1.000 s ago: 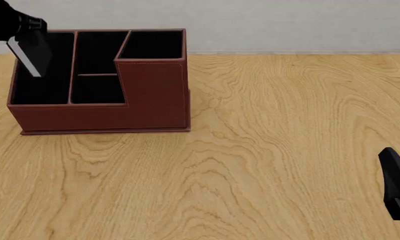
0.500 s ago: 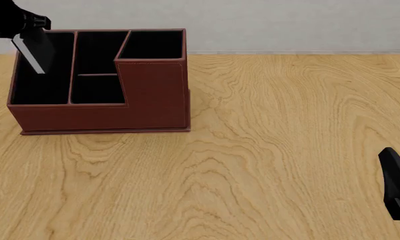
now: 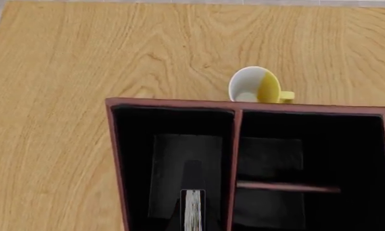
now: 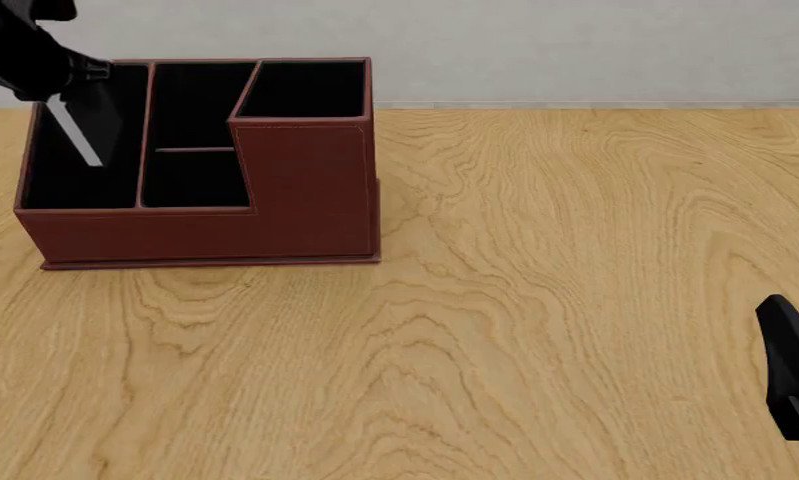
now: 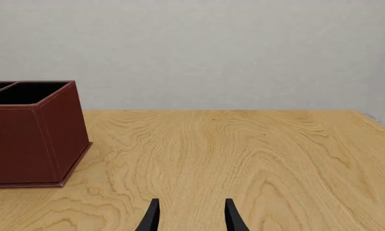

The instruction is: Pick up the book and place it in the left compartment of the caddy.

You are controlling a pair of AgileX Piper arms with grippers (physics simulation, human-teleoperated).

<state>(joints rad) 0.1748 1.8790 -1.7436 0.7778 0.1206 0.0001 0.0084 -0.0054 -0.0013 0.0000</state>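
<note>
The reddish-brown caddy (image 4: 199,235) stands at the far left of the table. My left gripper (image 4: 66,80) is shut on the top of the small black book (image 4: 82,128) and holds it tilted, white page edge showing. The book's lower end dips into the long left compartment (image 4: 66,185). In the left wrist view the book's white page edge (image 3: 192,211) sits over that black-lined compartment (image 3: 173,144), inside the caddy's rim (image 3: 179,103). My right gripper (image 5: 191,219) is open and empty, low at the near right (image 4: 793,370), far from the caddy (image 5: 25,139).
A white and yellow mug (image 3: 259,86) lies on the table just behind the caddy's back wall; it is hidden in the front view. The wooden table (image 4: 573,250) stretches from the caddy to the right gripper. A grey wall runs along its far edge.
The left gripper has shifted slightly right and lowered the book deeper over the left compartment. The right arm has not moved.
</note>
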